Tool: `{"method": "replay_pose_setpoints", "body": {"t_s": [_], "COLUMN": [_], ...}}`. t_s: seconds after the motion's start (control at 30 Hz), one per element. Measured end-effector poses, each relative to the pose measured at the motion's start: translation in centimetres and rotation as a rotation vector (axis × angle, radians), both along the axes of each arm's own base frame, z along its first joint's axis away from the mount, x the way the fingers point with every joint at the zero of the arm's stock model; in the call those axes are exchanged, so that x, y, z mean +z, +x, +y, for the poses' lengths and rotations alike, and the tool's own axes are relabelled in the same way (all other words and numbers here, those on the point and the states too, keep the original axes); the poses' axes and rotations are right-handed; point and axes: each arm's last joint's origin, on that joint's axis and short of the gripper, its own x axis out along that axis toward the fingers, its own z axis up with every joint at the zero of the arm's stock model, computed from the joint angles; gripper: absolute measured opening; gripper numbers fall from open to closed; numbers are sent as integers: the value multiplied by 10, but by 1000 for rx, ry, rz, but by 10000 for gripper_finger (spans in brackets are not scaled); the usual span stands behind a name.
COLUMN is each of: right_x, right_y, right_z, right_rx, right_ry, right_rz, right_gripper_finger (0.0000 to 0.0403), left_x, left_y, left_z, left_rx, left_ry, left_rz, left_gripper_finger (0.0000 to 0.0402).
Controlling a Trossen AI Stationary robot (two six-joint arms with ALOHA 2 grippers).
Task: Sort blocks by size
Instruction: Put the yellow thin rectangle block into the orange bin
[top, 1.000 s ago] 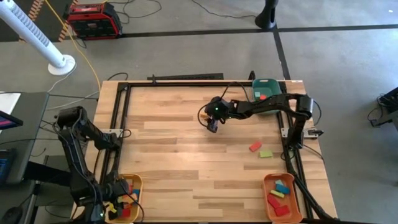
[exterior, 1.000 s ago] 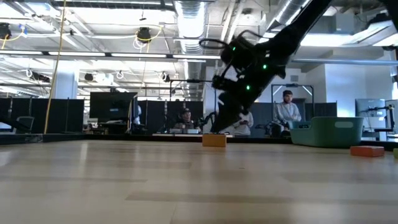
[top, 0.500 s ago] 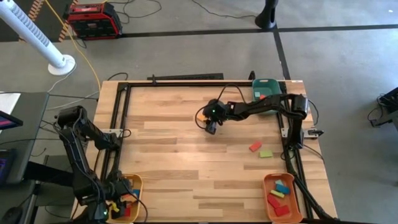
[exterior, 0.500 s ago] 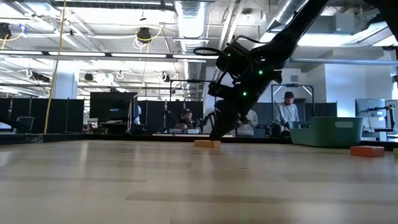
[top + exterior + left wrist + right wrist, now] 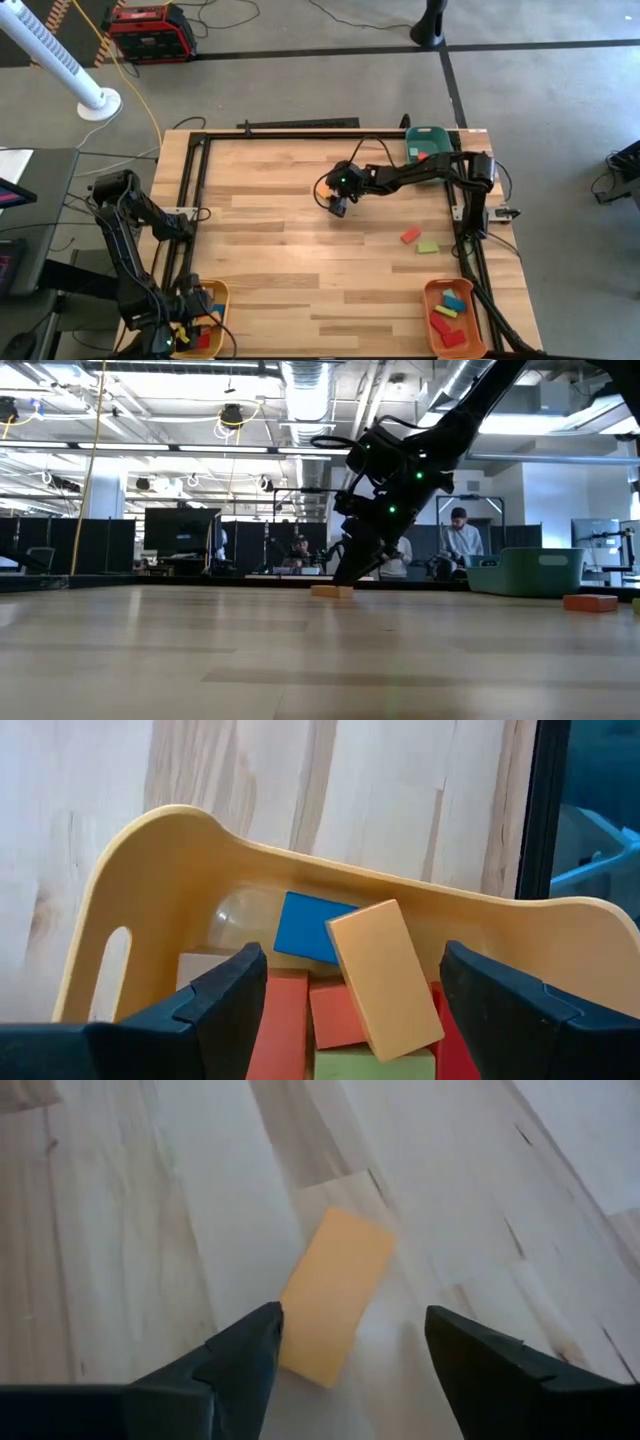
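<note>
From overhead: right gripper (image 5: 339,208) reaches out to the middle of the wooden counter (image 5: 270,260), arm stretched from the far right corner past the green tray (image 5: 428,143), which holds a red piece. Red block (image 5: 410,235) and light green block (image 5: 428,246) lie side by side on the bare wood toward the right edge, well apart from that gripper. Orange tray (image 5: 452,345) at the near right corner holds red, teal-blue and green blocks. Left gripper (image 5: 178,334) sits over the yellow tray (image 5: 218,291) at the near left corner, mixed blocks inside. From counter height: right gripper (image 5: 345,575) low, tips just above a flat orange block (image 5: 331,591) lying on the wood; green tray (image 5: 530,572) and a red block (image 5: 590,602) off to the right; people stand and sit in the room behind. Left wrist camera: fingers (image 5: 205,1015) spread wide apart, holding nothing, straddling the yellow tray (image 5: 150,860); inside it a tan-orange block (image 5: 383,978) lies tilted over a blue block (image 5: 305,925), with red and green blocks beneath. Right wrist camera: fingers (image 5: 235,1360) wide apart, nothing gripped; the orange block (image 5: 335,1295) lies flat on the counter between them, angled, closer to one finger, whether touching I cannot tell.
</note>
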Motion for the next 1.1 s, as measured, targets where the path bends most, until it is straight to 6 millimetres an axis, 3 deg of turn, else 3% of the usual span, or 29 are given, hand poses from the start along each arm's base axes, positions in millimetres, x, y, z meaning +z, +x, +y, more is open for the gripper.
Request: {"method": "replay_pose_setpoints", "body": {"t_s": [0.57,0.87,1.1], "right_x": [12,-23,-25], "right_y": [4,13,13], "right_z": [14,19,24], "right_rx": [-10,0,-35], "right_ry": [-64,-12,-61], "right_rz": [-43,-14,16], "right_gripper_finger": [281,281,253], "left_x": [0,0,0], "left_y": [0,0,0], "left_z": [0,0,0], "left_rx": [-71,-71,-71], "left_ry": [34,33,33], "left_rz": [-6,-6,-6], "left_gripper_finger": [285,285,285]}}
